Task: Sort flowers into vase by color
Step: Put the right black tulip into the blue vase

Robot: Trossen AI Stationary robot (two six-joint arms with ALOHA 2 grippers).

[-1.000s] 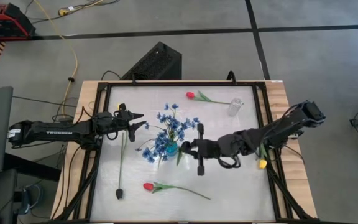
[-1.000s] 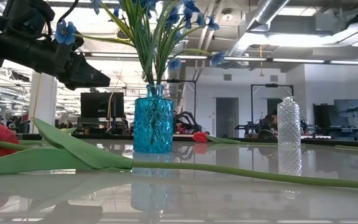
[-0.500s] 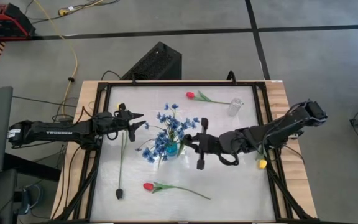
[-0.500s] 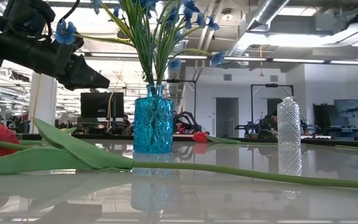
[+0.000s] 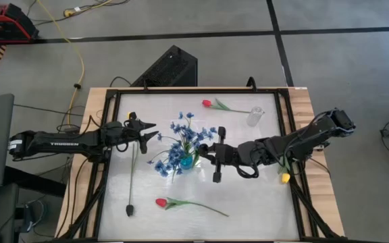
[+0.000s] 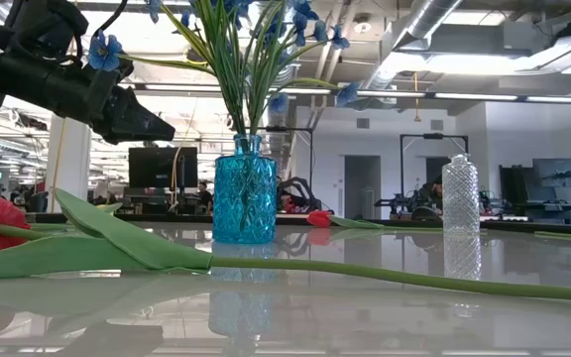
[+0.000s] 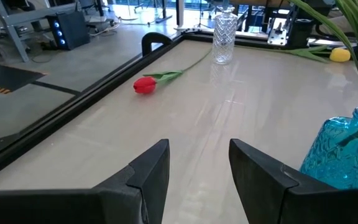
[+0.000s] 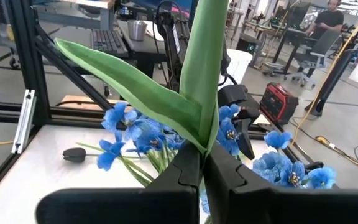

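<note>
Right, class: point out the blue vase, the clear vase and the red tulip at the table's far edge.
blue vase (image 6: pixel 245 203), low view, middle of its glass body
clear vase (image 6: pixel 461 196), low view, middle of its ribbed body
red tulip (image 5: pixel 206 103), high view, on its red head

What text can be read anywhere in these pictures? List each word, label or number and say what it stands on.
"TROSSEN": white letters along the left arm, in the high view.
Nothing else is legible: the monitors in the room behind the table in the low view are too small to read, and the blue vase, the clear vase and the flowers carry no lettering.
</note>
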